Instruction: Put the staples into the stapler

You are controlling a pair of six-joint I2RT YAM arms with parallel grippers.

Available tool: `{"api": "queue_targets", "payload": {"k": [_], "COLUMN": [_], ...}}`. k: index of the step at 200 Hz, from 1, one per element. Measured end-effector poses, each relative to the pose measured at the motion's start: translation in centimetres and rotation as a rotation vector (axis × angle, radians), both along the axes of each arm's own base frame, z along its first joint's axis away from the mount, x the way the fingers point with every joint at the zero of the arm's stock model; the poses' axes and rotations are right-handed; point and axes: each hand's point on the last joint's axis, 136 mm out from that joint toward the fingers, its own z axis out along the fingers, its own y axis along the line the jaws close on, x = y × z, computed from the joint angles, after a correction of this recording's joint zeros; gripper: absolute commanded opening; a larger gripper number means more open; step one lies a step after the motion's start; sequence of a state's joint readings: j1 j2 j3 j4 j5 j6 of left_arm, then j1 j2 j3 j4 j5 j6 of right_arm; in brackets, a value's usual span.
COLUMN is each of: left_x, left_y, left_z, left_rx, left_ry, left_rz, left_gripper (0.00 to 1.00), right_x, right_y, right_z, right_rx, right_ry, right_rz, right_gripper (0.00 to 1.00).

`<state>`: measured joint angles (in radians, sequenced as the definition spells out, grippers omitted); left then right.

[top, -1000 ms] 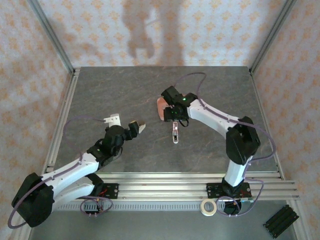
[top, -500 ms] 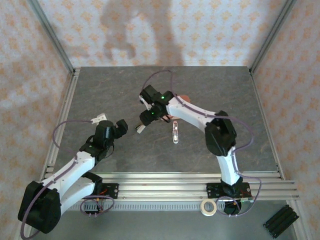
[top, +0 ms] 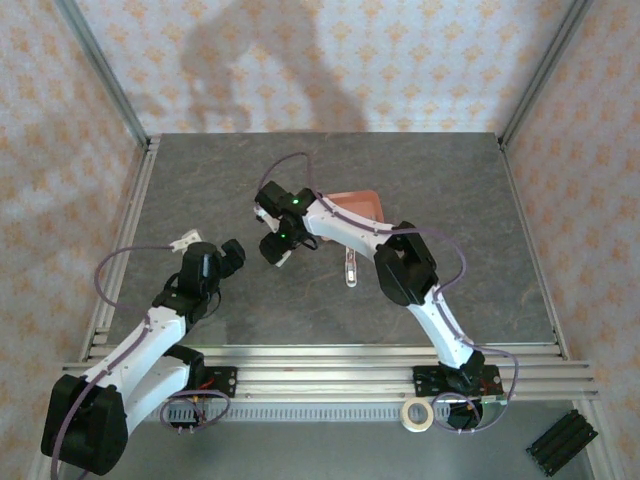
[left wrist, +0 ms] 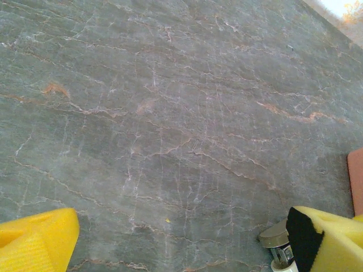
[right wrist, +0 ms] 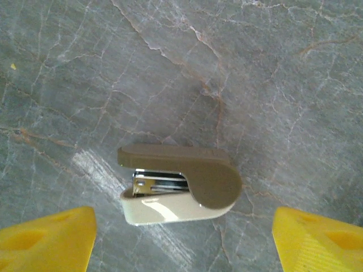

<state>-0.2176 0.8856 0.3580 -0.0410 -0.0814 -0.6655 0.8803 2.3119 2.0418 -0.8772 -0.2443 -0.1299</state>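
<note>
right arm (top: 340, 222) swung left — beige-and-cream stapler (right wrist: 181, 184) lies sideways between parted jaws.

The stapler (right wrist: 178, 190) lies on the table (top: 450, 200) under the right gripper (top: 276, 248), between its spread fingers, with the left gripper (top: 232, 256) just to its left. The tray (top: 355, 203) lies behind and to the right, with a slim object (top: 350, 268) in front of it
</note>
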Motion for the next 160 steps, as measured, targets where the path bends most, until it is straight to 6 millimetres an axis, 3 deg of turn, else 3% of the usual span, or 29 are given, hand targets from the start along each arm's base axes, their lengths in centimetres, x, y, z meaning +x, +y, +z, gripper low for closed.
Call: {"api": "queue_targets", "payload": {"k": [62,160], "left_x": [0.0,0.0], "left_y": [0.2,-0.1], "left_z": [0.0,-0.1], "left_rx": [-0.002,-0.013], "left_ry": [0.002,0.004], "left_rz": [0.004,-0.007], "left_gripper": [0.95,0.95], "right_x": [-0.2,0.1], "right_y": [-0.1,-0.1], "right_z": [-3.0,-4.0], "right_rx": [-0.033,-0.041], "right_ry": [0.05,0.058], "right_rz": [-0.018,-0.065], "right_gripper": [0.8,0.75]}}
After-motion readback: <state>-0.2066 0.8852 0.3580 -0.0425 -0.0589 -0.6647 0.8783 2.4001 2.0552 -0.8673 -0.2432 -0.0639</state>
